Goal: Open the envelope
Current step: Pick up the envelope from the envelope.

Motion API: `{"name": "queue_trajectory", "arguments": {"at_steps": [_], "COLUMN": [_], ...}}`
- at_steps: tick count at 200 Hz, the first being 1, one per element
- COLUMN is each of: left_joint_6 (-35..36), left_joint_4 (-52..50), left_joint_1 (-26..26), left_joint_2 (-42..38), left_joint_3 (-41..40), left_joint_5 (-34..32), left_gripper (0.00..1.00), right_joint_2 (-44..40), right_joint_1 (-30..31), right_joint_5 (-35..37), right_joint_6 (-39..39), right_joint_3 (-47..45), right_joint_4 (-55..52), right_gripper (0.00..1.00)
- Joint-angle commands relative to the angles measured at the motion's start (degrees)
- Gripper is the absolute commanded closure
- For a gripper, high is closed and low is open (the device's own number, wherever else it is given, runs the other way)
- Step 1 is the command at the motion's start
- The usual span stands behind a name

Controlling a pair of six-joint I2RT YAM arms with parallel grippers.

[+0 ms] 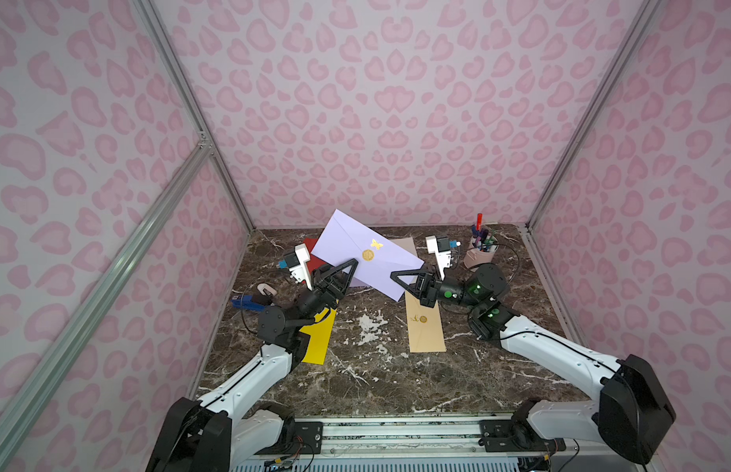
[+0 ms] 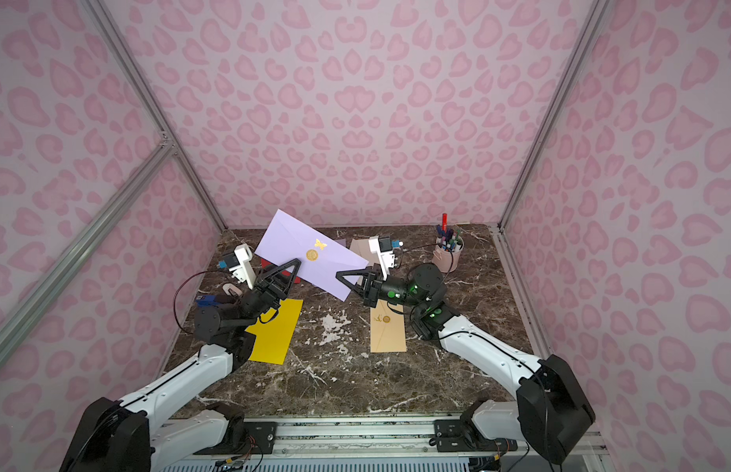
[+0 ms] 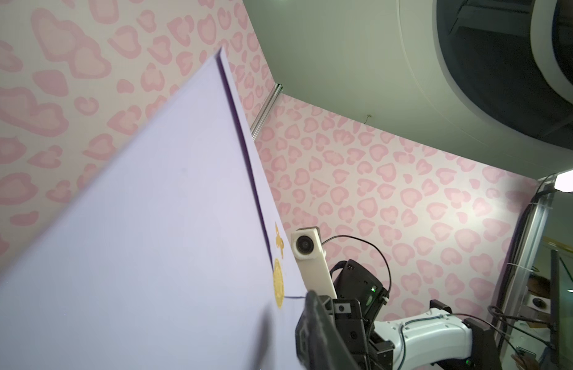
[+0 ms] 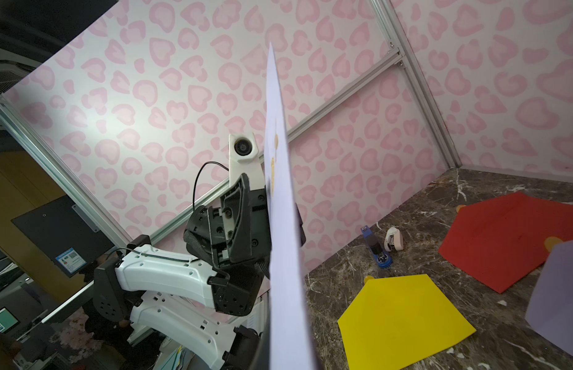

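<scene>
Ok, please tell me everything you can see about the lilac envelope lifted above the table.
The lilac envelope looks like smooth matte paper, long and rectangular. Its pointed flap is closed under a round gold seal, with a gold butterfly sticker beside it. It is held above the table, tilted, one corner high toward the back wall. The right gripper is shut on its lower end. The left gripper is close to the seal; it is open and not gripping.
</scene>
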Motion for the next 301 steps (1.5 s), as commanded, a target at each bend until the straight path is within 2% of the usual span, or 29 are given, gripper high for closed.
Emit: {"name": "queue_trajectory", "arguments": {"at_steps": [1, 9, 15, 25, 36, 65, 75, 81, 105, 124, 133, 140, 150, 171, 185, 197, 216, 230, 264, 285, 301], "left_joint_6": [4.99, 5.3, 5.5, 5.84, 6.09, 7.74, 8.41, 8.64, 9.98, 11.28, 12.1, 12.95, 14.7, 21.4, 27.38, 31.85, 37.18, 40.3, 45.3, 48.17, 50.34], "left_joint_4": [-6.15, -6.4, -6.61, -7.0, -6.85, -10.19, -10.48, -10.66, -13.65, -16.05, -17.07, -18.72, -22.39, -36.11, -46.58, -54.74, -62.48, -64.36, -63.42, -63.23, -65.59], "left_joint_1": [-0.22, -0.22, -0.15, -0.28, -0.38, -0.33, -0.38, -0.34, -0.36, -0.38, -0.34, -0.35, -0.39, -0.32, -0.36, -0.35, -0.33, -0.35, -1.26, -1.75, -3.2], "left_joint_2": [-1.03, -1.34, -1.4, -1.52, -1.69, -2.86, -3.37, -3.7, -4.72, -5.98, -6.5, -7.08, -8.09, -11.76, -15.1, -18.3, -23.07, -25.7, -25.87, -21.02, -15.47], "left_joint_3": [0.38, 0.13, 0.09, 0.11, -0.15, 0.2, 0.1, 0.1, 0.89, 1.05, 1.07, 1.28, 1.67, 3.41, 4.85, 5.54, 5.79, 5.41, 5.88, 8.1, 11.07], "left_joint_5": [-0.11, -0.53, -0.39, -0.36, -0.54, -1.31, -1.42, -1.42, -1.42, -2.23, -2.58, -3.09, -4.48, -11.23, -18.5, -25.61, -36.07, -38.89, -33.56, -23.52, -16.96], "left_gripper": [0.64, 0.64, 0.56, 0.54, 0.67, 0.64, 0.8, 0.85, 0.86, 0.74, 0.64, 0.51, 0.39, 0.16, 0.1, 0.1, 0.1, 0.11, 0.18, 0.18, 0.23], "right_joint_2": [-0.81, -1.08, -1.22, -1.3, -1.5, -1.62, -1.73, -1.85, -2.32, -2.27, -2.32, -2.48, -2.84, -4.3, -5.22, -5.3, -2.26, -0.28, 1.71, 2.95, 3.76], "right_joint_1": [0.06, 0.06, 0.04, 0.06, 0.11, 0.07, 0.12, 0.11, 0.13, 0.11, 0.13, 0.13, 0.07, 0.04, 0.09, 0.02, -0.22, 0.3, 6.69, 11.79, 14.04], "right_joint_5": [-0.23, -0.23, -0.19, -0.14, -0.14, -0.05, -0.11, -0.15, 0.11, -0.23, -0.21, -0.06, -0.06, 0.1, 1.13, 4.35, 5.48, 4.34, 14.59, 23.03, 27.19], "right_joint_6": [-2.01, -2.32, -2.53, -2.81, -2.81, -3.34, -3.41, -3.43, -3.77, -4.04, -4.28, -4.83, -6.11, -11.09, -16.21, -21.43, -29.66, -34.17, -42.71, -45.53, -47.06], "right_joint_3": [0.96, 0.99, 1.13, 1.41, 1.32, 1.35, 1.49, 1.37, 1.0, 1.13, 1.28, 1.66, 2.39, 4.73, 7.51, 10.85, 18.12, 20.08, 22.06, 24.14, 26.1], "right_joint_4": [-2.1, -2.46, -2.9, -3.47, -3.57, -4.43, -4.6, -4.62, -4.71, -4.89, -5.5, -6.4, -8.39, -16.01, -24.99, -36.21, -55.03, -62.78, -77.36, -84.14, -87.83], "right_gripper": [1.0, 1.0, 1.0, 1.0, 1.0, 1.0, 1.0, 1.0, 1.0, 1.0, 1.0, 1.0, 1.0, 1.0, 1.0, 1.0, 1.0, 1.0, 1.0, 1.0, 1.0]}}
